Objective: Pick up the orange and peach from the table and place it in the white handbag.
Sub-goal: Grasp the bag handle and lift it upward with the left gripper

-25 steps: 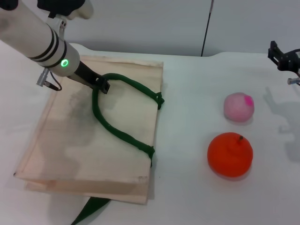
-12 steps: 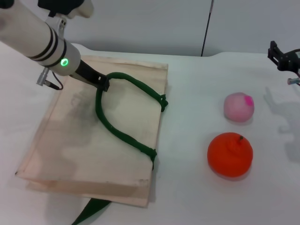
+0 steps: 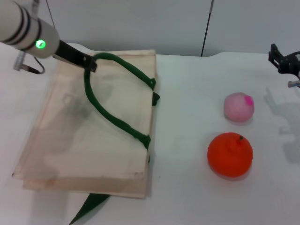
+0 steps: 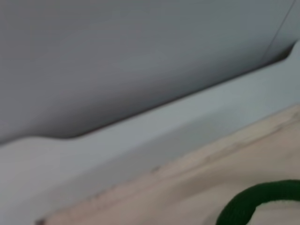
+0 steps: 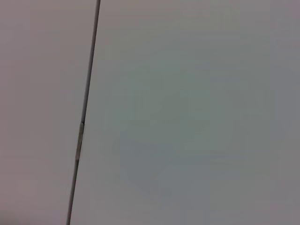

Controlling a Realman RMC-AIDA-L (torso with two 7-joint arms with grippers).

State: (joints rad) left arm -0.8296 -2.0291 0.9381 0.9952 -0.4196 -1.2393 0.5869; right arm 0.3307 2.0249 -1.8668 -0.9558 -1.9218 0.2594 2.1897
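the left gripper (image 3: 89, 64) is clamped on the dark green rope handle (image 3: 110, 115) of the white handbag (image 3: 65, 140). compared with half a second ago, it has pulled that handle up and toward the far left of the table (image 3: 197, 187), and the bag's upper panel has lifted and shifted with it. this looks like the mouth being opened so fruit can go in; neither fruit has been picked up yet.

the peach (image 3: 238, 107), pale pink with a magenta spot, and the orange (image 3: 230, 154) sit on the table well to the right of the bag, the orange nearer the robot. both are well apart from the left gripper.

the right gripper (image 3: 284, 60) hangs at the far right edge, above and beyond the peach, not touching it; whether it is open cannot be told. its wrist camera shows only blank wall.
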